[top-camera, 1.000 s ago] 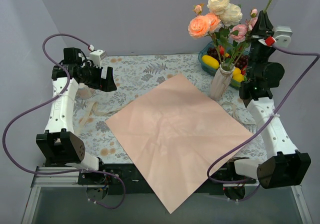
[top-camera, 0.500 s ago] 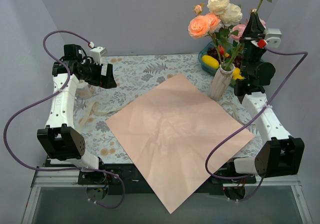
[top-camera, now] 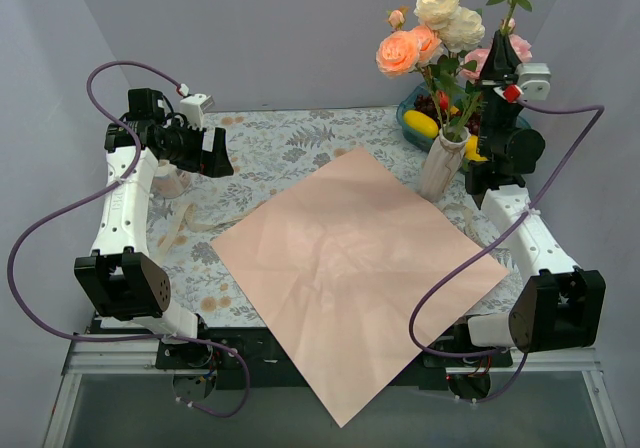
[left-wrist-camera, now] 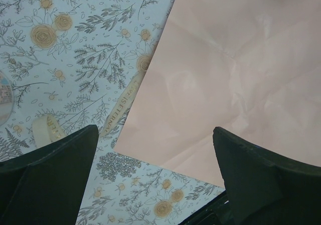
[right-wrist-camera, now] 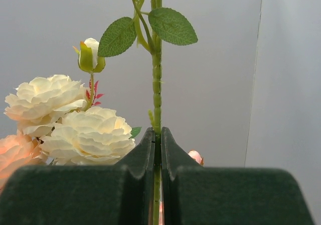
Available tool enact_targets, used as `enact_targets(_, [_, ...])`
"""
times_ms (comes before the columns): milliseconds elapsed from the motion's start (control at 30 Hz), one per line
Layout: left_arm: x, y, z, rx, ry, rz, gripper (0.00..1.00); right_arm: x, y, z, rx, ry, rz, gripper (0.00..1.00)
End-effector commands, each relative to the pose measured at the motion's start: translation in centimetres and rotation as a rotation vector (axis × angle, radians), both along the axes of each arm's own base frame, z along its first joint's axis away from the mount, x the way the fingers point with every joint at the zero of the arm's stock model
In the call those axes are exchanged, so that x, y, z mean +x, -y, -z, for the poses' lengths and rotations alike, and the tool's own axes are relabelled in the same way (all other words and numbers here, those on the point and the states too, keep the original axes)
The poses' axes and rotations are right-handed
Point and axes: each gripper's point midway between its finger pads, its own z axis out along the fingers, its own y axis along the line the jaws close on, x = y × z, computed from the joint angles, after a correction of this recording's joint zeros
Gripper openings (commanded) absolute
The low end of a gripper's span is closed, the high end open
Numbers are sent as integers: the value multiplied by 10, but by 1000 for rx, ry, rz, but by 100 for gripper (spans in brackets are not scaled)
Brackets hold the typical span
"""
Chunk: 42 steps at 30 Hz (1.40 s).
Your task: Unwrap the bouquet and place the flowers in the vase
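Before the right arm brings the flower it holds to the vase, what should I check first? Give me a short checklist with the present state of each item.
1. Right gripper shut on the green stem: ok.
2. Stem upright between the jaws: ok, it runs straight up in the wrist view.
3. Lower end of the stem above the mouth of the vase: cannot tell, the arm and the leaves hide it.
4. Vase upright, with roses standing in it: ok.
5. Left gripper open and far from the vase: ok.
6. Pink paper flat on the table, apart from the flowers: ok.
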Motion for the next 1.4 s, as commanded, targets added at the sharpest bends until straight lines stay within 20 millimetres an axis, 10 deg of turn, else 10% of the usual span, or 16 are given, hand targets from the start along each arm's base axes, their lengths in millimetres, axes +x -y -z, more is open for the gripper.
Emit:
enact_targets(0, [-1,-1,-8,2,18,7,98,-13,0,-11,-12,57,-3,1])
enact_targets(267, [0,5,-25,-33,46,8,98,-9,3,7,-6,-54,0,5])
enact_targets(467, [5,10,-38,-73,35,12,98,-11,2,9,29,-172,-22,90])
enact_targets(900, [-3,15,-57,-106,77,1,98,-67,-22,6,79,-410,-200,96])
enact_targets(1133, [-6,3,-29,-64,22,-91,98,-96,-96,109,-43,-890,-591,98])
enact_targets(1267, [-11,-2,-13,-41,39,-128,98,-118,-100,194,-30,-1134,-633,98])
enact_targets(1367, [-15,-1,-8,-49,31,-137,98,-129,-88,220,78,-1156,-577,98])
